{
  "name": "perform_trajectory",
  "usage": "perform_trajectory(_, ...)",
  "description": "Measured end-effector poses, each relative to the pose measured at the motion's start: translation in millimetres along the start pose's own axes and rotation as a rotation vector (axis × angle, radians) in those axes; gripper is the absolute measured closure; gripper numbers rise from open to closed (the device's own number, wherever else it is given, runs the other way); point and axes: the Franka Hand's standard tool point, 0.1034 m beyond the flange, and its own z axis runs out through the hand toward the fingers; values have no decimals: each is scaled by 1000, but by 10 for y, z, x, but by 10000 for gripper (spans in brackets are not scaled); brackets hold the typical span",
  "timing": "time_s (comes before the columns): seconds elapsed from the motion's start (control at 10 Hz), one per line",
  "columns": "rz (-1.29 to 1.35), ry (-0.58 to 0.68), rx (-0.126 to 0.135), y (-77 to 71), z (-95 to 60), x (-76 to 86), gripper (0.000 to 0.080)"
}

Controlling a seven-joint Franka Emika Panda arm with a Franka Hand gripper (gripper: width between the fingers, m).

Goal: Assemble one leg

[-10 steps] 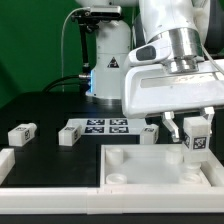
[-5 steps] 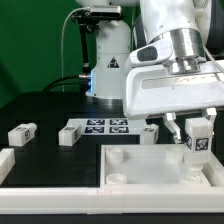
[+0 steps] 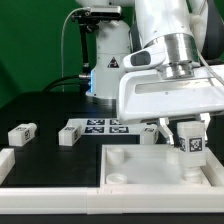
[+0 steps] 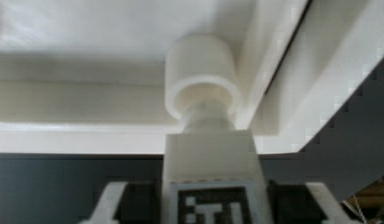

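Note:
My gripper [image 3: 190, 137] is shut on a white tagged leg [image 3: 192, 143] and holds it upright over the near corner, on the exterior view's right, of the large white square piece [image 3: 150, 170]. In the wrist view the leg [image 4: 210, 170] points toward a round corner socket [image 4: 210, 95] of that piece, with its tag face showing between my fingers [image 4: 127, 200]. The leg's lower end is just above or at the socket; contact cannot be told. Three more legs lie on the table: one [image 3: 22, 132], one [image 3: 69, 135] and one [image 3: 149, 133].
The marker board [image 3: 100, 126] lies behind the square piece. A white bar [image 3: 5, 160] lies at the exterior view's left edge. A white rail [image 3: 60, 203] runs along the front. The robot base [image 3: 108, 60] stands at the back.
The gripper with the leg has shifted slightly toward the exterior view's left and a little lower over the corner of the square piece.

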Motion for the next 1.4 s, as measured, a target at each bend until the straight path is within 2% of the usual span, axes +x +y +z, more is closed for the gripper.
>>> perform_trajectory(0.3,3,-16,3,-8,-7,-9,509)
perform_trajectory(0.5,21,-38,2,-47,-91,-24,509)
perform_trajectory(0.8,22,-56,2,-39,-131,-89,509)
perform_trajectory(1.2,21,-58,2,-40,-122,-100,509)
perform_trajectory(1.4,19,-75,17,-152,-71,-54,509)
